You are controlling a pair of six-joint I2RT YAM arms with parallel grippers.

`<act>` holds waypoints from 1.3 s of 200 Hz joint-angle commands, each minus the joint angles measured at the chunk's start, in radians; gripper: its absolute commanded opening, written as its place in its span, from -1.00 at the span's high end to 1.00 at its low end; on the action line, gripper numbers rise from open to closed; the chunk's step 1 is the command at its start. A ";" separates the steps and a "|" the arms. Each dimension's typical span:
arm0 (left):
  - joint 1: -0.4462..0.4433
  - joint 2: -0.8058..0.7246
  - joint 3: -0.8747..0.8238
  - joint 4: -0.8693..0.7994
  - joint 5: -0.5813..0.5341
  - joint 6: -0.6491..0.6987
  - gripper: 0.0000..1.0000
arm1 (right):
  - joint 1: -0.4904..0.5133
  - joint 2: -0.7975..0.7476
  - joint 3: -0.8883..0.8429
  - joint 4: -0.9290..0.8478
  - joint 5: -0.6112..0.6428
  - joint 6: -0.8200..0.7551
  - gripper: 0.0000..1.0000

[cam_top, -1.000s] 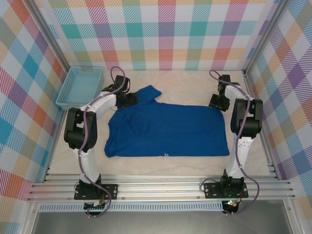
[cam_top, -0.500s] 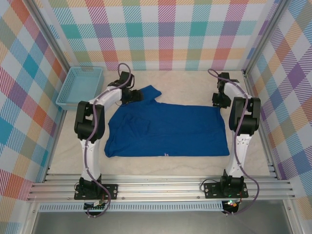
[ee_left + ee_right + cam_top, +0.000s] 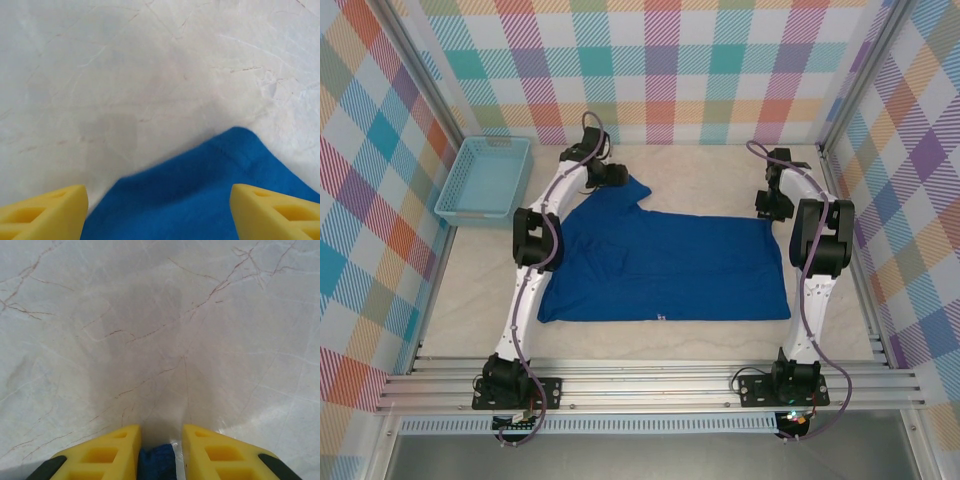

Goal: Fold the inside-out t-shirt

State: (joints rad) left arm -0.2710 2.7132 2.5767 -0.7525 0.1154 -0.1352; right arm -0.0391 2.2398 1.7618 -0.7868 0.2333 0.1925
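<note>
The left pincer (image 3: 613,175) stands open, its yellow fingers (image 3: 42,212) wide apart and cut off by the lower edge of the wrist view, so their bases stay unseen. Between and just beyond the fingers lies a rounded blue corner of the shirt (image 3: 200,200); bare pale counter (image 3: 150,75) spreads ahead of it. Whether the fingertips touch the cloth cannot be told. From above, this pincer sits at the shirt's far left sleeve, and its black body hides the tips.

The right pincer (image 3: 161,440) is drawn narrow and is closing around a small fold of the shirt (image 3: 157,464) between its fingers (image 3: 100,457). Only a sliver of blue shows in the gap, and how deep the cloth sits is cut off by the frame. From above, this pincer (image 3: 767,212) is at the shirt's far right corner, and the arm covers the contact.

The shirt (image 3: 670,265) lies spread flat on the counter between the two pincers. A tiny pale mark on its near hem is too small to read. A light blue basket (image 3: 485,178) stands well left of the left pincer.
</note>
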 commanded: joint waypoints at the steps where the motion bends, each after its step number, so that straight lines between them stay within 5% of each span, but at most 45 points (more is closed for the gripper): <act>1: -0.020 0.055 0.093 -0.053 0.015 0.043 -0.48 | -0.003 0.019 0.007 -0.010 -0.038 -0.014 0.45; 66: -0.050 0.167 0.223 -0.025 -0.032 0.027 -0.06 | -0.002 -0.002 -0.015 0.000 -0.063 -0.018 0.52; 150: -0.025 0.143 0.222 0.036 0.005 -0.002 1.00 | -0.002 0.041 0.041 0.004 -0.019 -0.025 0.81; 218: 0.020 -0.029 0.199 0.057 0.114 -0.039 1.00 | -0.002 0.010 0.114 0.004 -0.043 -0.083 0.89; 260: 0.023 -0.229 -0.015 0.048 0.118 0.014 1.00 | -0.002 -0.107 0.008 0.066 -0.113 -0.150 0.87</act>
State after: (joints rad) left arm -0.2527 2.6705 2.6640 -0.7082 0.2020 -0.1593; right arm -0.0391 2.2456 1.8225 -0.7582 0.1772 0.1024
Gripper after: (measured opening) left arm 0.049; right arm 0.066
